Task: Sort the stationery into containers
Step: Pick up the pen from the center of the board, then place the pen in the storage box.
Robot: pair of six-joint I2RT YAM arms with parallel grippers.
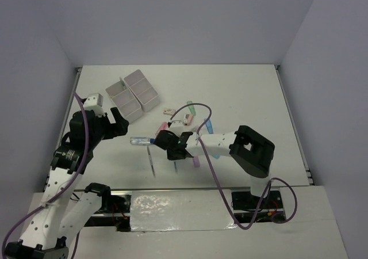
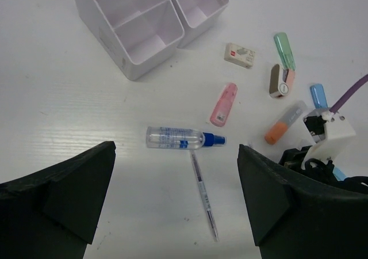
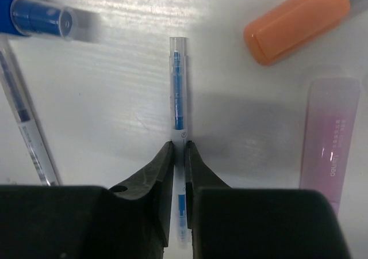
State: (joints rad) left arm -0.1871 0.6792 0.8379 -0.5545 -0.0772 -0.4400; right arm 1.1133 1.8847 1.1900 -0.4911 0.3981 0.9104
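My right gripper point(image 3: 179, 147) is shut on a thin clear pen with blue ink point(image 3: 179, 92) that lies flat on the table, and the pen's tip sticks out ahead of the jaws. From above, the right gripper point(image 1: 172, 145) sits low among the scattered stationery. A clear blue-capped tube point(image 2: 175, 138) and a second thin pen point(image 2: 204, 193) lie below my left gripper point(image 2: 176, 149), which hangs open above them with nothing between its fingers. The white containers point(image 2: 146, 23) stand at the far left, and the bins that show look empty but for a thin item in the left one's back bin.
A pink highlighter point(image 2: 223, 104), an eraser point(image 2: 239, 53), a green highlighter point(image 2: 283, 50), an orange highlighter point(image 2: 284, 122) and a blue highlighter point(image 2: 318, 95) lie right of the containers. Another pale pink-purple highlighter point(image 3: 330, 135) lies beside the right jaws.
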